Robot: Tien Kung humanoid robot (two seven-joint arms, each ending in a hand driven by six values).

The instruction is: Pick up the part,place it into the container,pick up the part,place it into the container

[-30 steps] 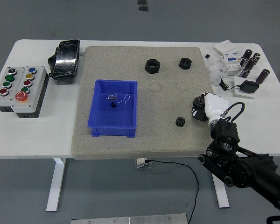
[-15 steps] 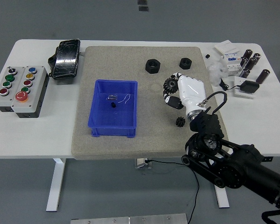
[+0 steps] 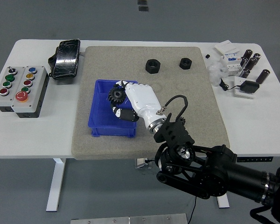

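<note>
You're looking at the right hand (image 3: 130, 101) sitting over the blue bin (image 3: 99, 126), white shell up, arm coming in from the lower right across the grey mat (image 3: 177, 88). Fingers are curling around a black gear (image 3: 115, 96), pinching it on the bin side of the palm. The gear is hanging above the bin's interior, near the middle of its far side; I can't tell whether it's touching the rim. Inside the bin you're seeing a small dark item with a thin white wire (image 3: 113, 98), mostly hidden by the hand.

A second, smaller gear (image 3: 180, 122) is lying on the mat to the right of the bin, partly hidden behind the robot's wrist and a black cable loop. Two black hex nuts are sitting on the mat beyond the bin, toward the far edge: the larger nut (image 3: 152, 66) closer to the bin, the smaller nut (image 3: 185, 63) further right.

Left of the bin, off the mat, a grey button box (image 3: 19, 89) with coloured buttons is resting on the white table (image 3: 32, 135). Beyond it, a black wrapped object (image 3: 65, 59) is lying at the mat's far left corner. Far right of the bin, past the mat, you're seeing a cluster of dark cylinders (image 3: 251, 63), white boxes and a small black device (image 3: 248, 87) on the table.
</note>
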